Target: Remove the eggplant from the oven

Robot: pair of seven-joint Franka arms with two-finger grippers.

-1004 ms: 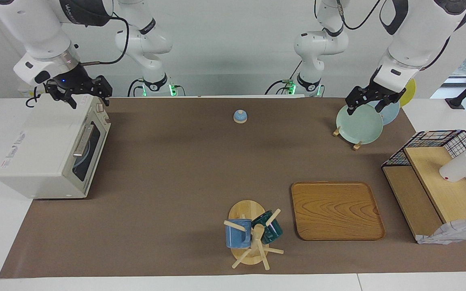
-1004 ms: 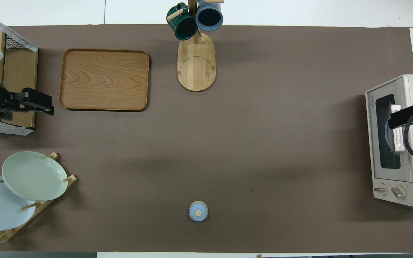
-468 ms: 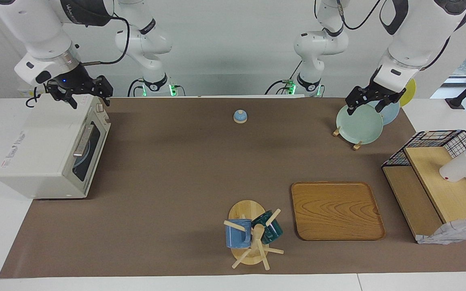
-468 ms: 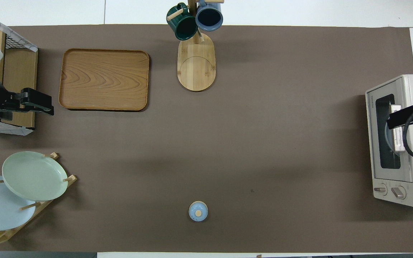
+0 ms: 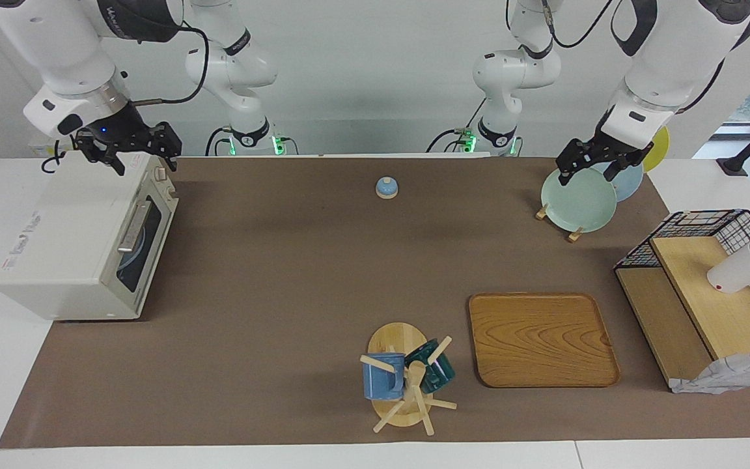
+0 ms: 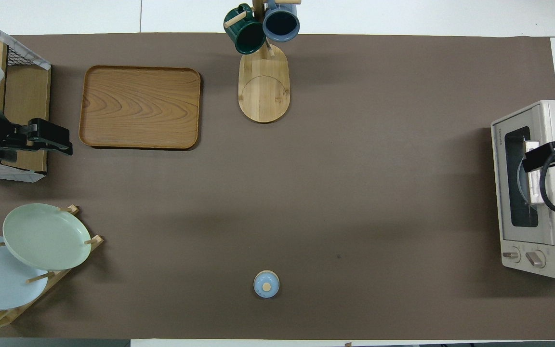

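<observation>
Hovering right gripper: over the top of the oven, at the end nearest the robots, no higher than a second ago; whether its jaws are apart or together, cannot tell
Left gripper: waits near the green plate, jaws apart and empty, unmoved since a second ago
Oven: at 3 o'clock on the surface in the overhead view, door shut as before
Eggplant: cannot be made out through the dark door glass
Wooden tray: at 10 o'clock in the overhead view, lying where it lay before
</observation>
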